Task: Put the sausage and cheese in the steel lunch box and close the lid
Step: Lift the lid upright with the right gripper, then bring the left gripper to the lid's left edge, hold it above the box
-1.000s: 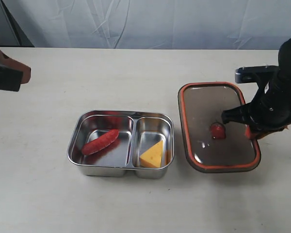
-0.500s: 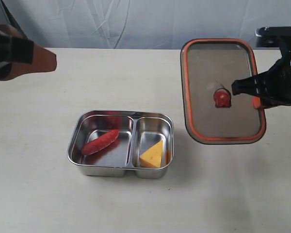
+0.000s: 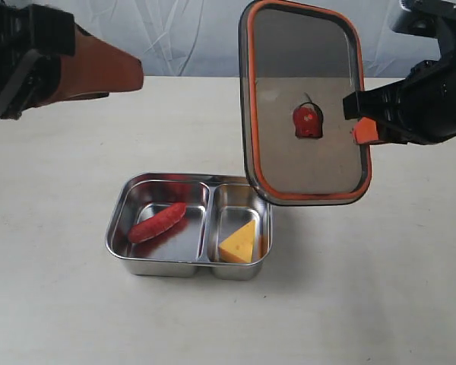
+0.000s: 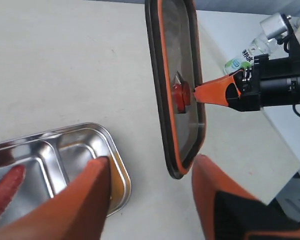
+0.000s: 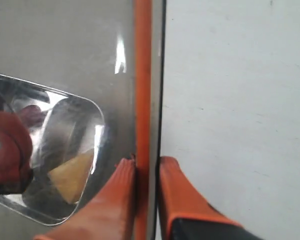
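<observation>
A pale counter [image 3: 61, 304] carries the steel lunch box [image 3: 175, 266], open, near the middle. Above its far right corner the lid [image 3: 277, 152] hangs in the air, tipped almost upright with its orange seal facing the near side. My right hand [image 3: 359, 114] is clamped on the lid's right rim. My left hand [image 4: 149, 170] hovers far left with its fingers spread and nothing between them. The sausage [image 3: 157, 221] lies in the larger left compartment and the cheese [image 3: 239, 242] in the smaller right one, so I judge that only the closing remains. To do it well I should tip the lid flat with the seal downward and turn it until its long sides run along the box's. Then I should match the rounded corners before lowering, and press evenly. The small valve tab [image 3: 308, 120] marks the lid's centre. The exterior view alone shows both foods and the lid's height. The left wrist view shows the lid nearly edge-on, clear of the box. The right wrist view shows the rim pinched between my two fingers [image 5: 122, 190], and the cheese through the smoky panel.
</observation>
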